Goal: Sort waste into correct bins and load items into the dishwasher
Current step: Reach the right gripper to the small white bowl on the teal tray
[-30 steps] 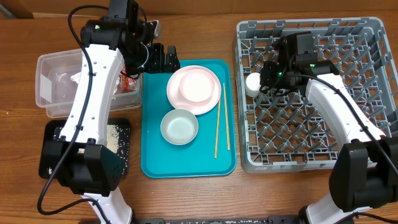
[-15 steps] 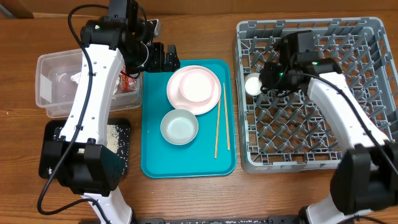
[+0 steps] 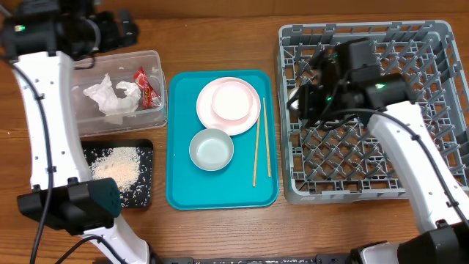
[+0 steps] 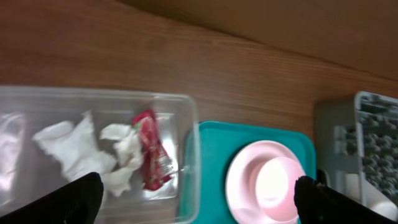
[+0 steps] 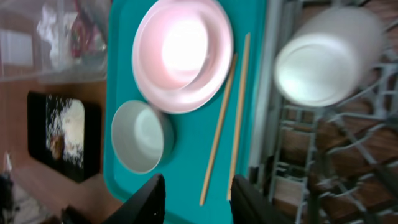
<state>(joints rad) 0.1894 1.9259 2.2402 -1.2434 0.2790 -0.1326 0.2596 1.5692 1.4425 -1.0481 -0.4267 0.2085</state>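
Observation:
The clear tub (image 3: pixel 154 110) holds crumpled white napkins (image 3: pixel 110 95) and a red wrapper (image 3: pixel 144 86). The black tray (image 3: pixel 143 187) holds rice scraps (image 3: pixel 117 163). A pink bowl (image 3: pixel 233 99) sits on the pink plate (image 3: pixel 212 121), with a grey-white bowl (image 3: pixel 211 149) and two chopsticks (image 3: pixel 260 143) nearby. The white cup (image 5: pixel 320 59) lies in the grey dish rack (image 3: pixel 418 44) at its left edge. My left gripper (image 3: pixel 126 22) is open and empty behind the tub. My right gripper (image 3: pixel 302 99) is open and empty over the rack's left edge, apart from the cup.
The plate, bowls and chopsticks lie on a teal tray (image 3: pixel 183 183) between the bins and the rack. The black tray stands in front of the tub at the left. Bare wooden table (image 3: pixel 220 235) runs along the front.
My left arm has swung from over the tub to the back left, uncovering the tub and black tray. My right gripper has drawn away from the cup, which stays in the rack.

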